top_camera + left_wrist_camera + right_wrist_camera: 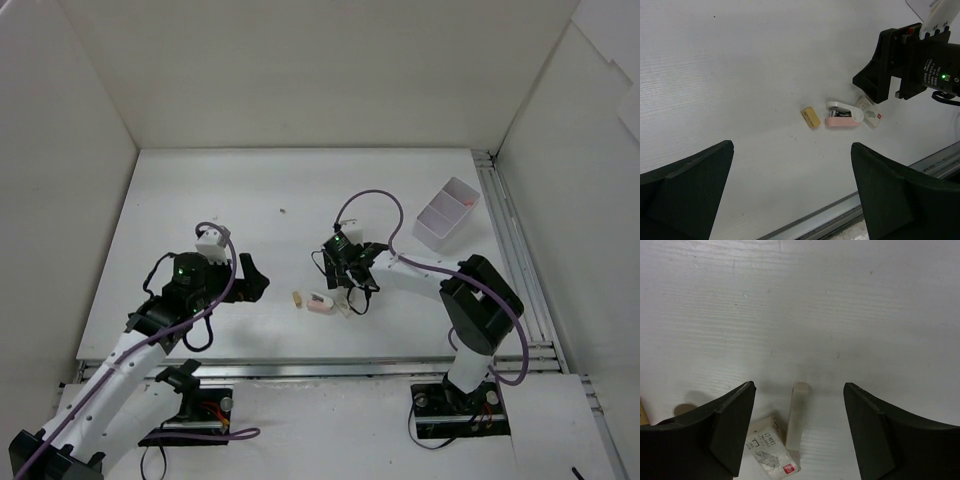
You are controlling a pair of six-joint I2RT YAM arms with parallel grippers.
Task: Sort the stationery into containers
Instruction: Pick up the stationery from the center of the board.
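Three small pieces of stationery lie in a row at the table's front middle: a tan block [297, 298] [810, 117], a white-and-pink stapler-like piece [320, 300] [844, 114], and a small printed white box [870, 111] [770, 450]. A cream eraser-like bar [797, 415] leans against that box. My right gripper [352, 295] [798, 386] is open and straddles the cream bar, with a gap on each side. To the left, my left gripper [255, 275] [792, 190] is open and holds nothing. A white open-top container [447, 212] stands at the back right.
Something pink-red [467, 200] lies in the container's far part. A tiny dark speck [283, 211] sits mid-table. White walls close in the table on three sides. A metal rail [510, 240] runs along the right edge and another [840, 212] along the front.
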